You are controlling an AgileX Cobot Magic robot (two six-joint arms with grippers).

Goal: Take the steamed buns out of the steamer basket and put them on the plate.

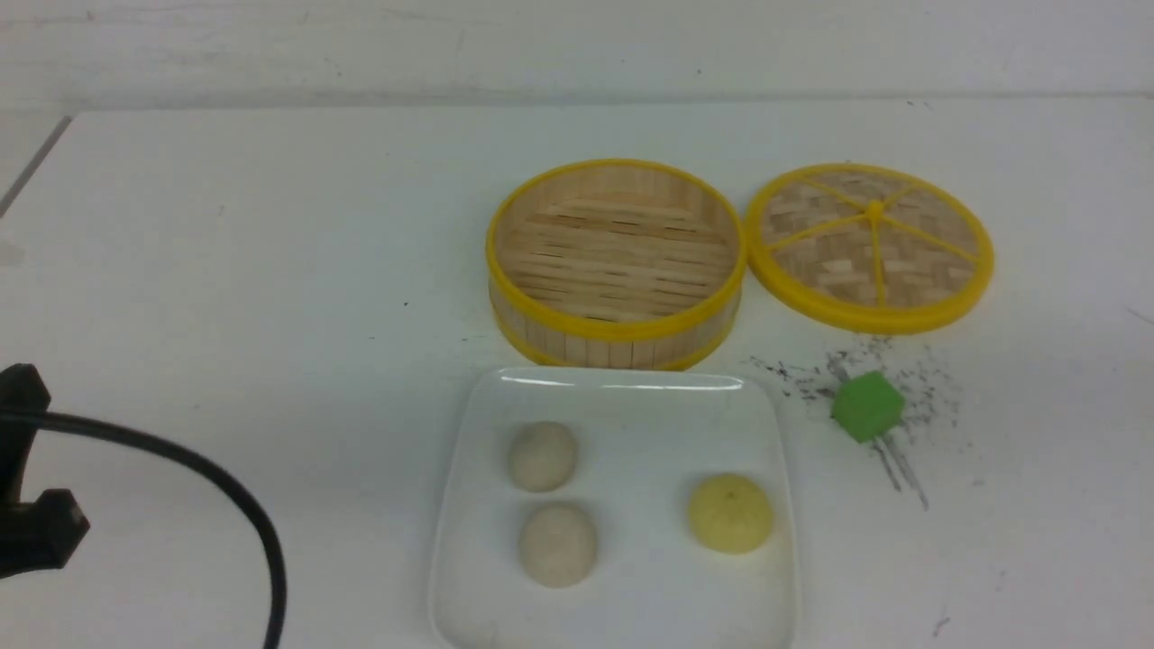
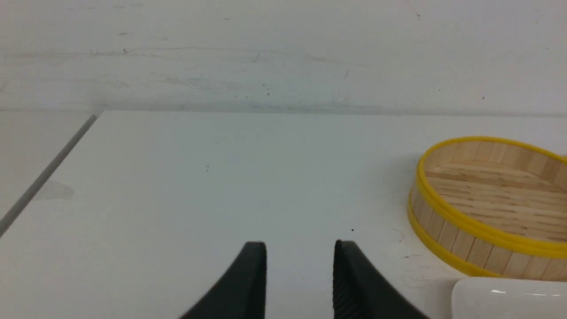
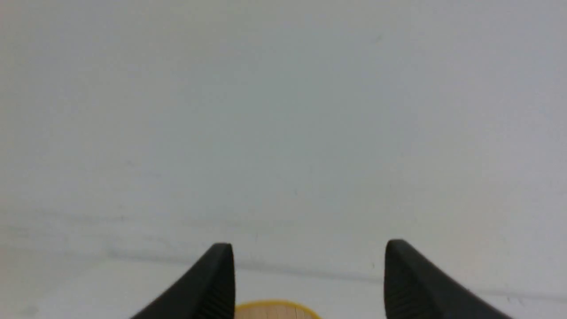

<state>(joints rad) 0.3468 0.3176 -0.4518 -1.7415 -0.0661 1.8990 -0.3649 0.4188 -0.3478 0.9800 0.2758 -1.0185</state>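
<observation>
The three steamed buns lie on the white square plate (image 1: 622, 397) at the table's front: two off-white buns (image 1: 542, 456) (image 1: 557, 543) on its left half and a pale yellow bun (image 1: 730, 513) on its right. The steamer basket (image 1: 617, 261) stands just behind the plate and is empty. It also shows in the left wrist view (image 2: 491, 204), with a corner of the plate (image 2: 509, 301). My left gripper (image 2: 300, 248) is open and empty over bare table, left of the basket. My right gripper (image 3: 308, 248) is open and empty, raised, and does not show in the front view.
The flat woven lid (image 1: 870, 245) lies right of the basket. A green cube (image 1: 867, 406) sits on dark scuff marks right of the plate. Part of my left arm and its black cable (image 1: 180, 469) are at the front left. A yellow-rimmed bamboo edge (image 3: 274, 311) shows below the right gripper.
</observation>
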